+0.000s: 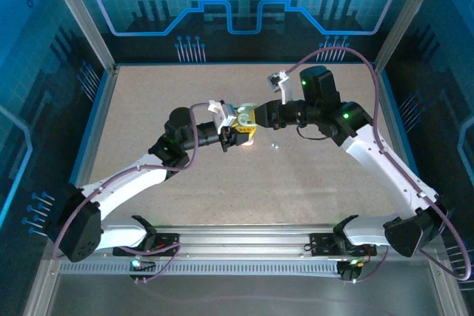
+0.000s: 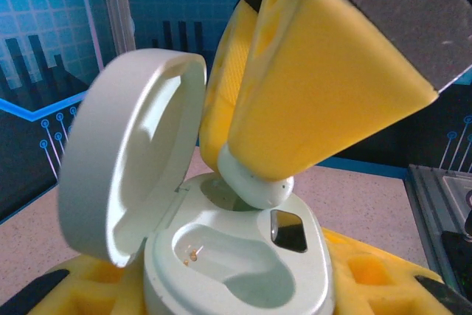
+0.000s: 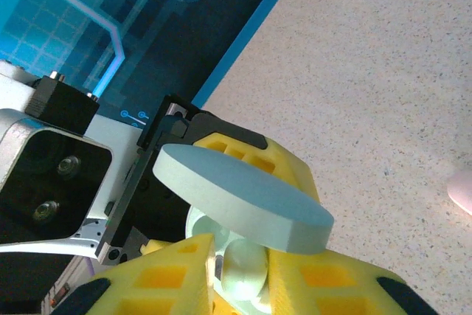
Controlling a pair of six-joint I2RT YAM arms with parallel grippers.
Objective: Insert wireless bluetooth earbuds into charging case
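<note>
Here, above the middle of the tabletop (image 1: 185, 175), my left gripper (image 2: 236, 296) clamps the open charging case (image 2: 243, 274) by its base, while my right gripper (image 2: 254, 171) pinches one earbud (image 2: 254, 186) at a socket. It looks light, glossy and slippery, so it is best gripped gently by its rounded sides.

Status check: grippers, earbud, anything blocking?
Left gripper shut on case, lid open. Right gripper shut on earbud, at far well, not flush. Near well empty; nothing blocking seen.
</note>
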